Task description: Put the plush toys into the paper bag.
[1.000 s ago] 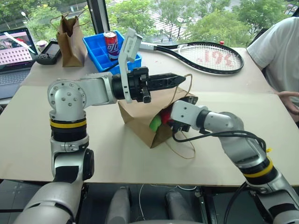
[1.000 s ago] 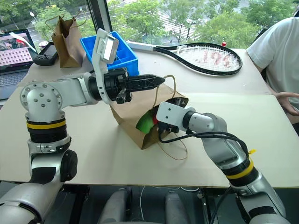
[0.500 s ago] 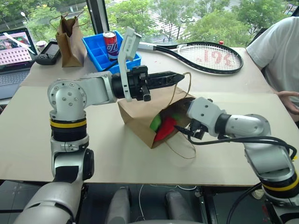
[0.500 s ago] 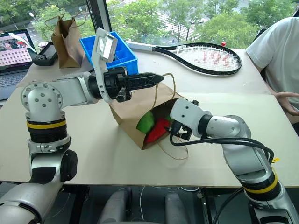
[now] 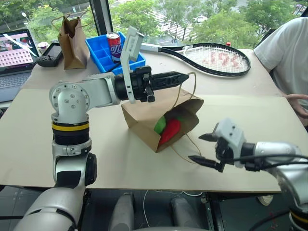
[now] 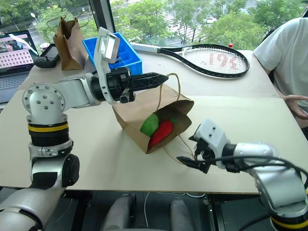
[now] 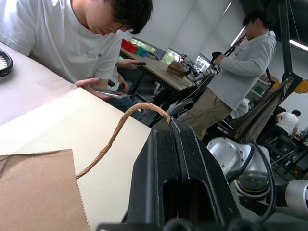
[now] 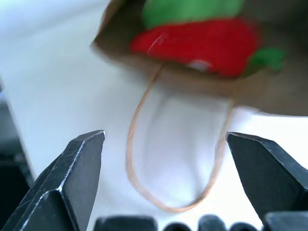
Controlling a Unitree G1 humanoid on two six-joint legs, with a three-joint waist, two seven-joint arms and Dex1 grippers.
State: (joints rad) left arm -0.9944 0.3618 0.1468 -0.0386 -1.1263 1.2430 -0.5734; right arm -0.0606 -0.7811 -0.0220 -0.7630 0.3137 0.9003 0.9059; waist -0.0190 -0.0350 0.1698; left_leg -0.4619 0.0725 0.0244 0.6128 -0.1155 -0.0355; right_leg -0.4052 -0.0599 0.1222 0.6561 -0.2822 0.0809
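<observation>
While both plush toys (image 5: 167, 128) lie inside paper bag (image 5: 142, 118), left gripper (image 5: 182, 75) pinches its handle (image 5: 193, 84); right gripper (image 5: 204, 147) gapes.

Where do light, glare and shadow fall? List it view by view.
Left eye view: daylight comes from the window behind; the paper bag shades its own mouth, yet the red chili and green ball read clearly. Left wrist view: a ceiling strip light glares. Right wrist view: the table glows white around the loose twine handle.

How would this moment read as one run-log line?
left hand: shut on twine handle | right hand: open, clear of paper bag | green ball, red chili: inside bag
</observation>
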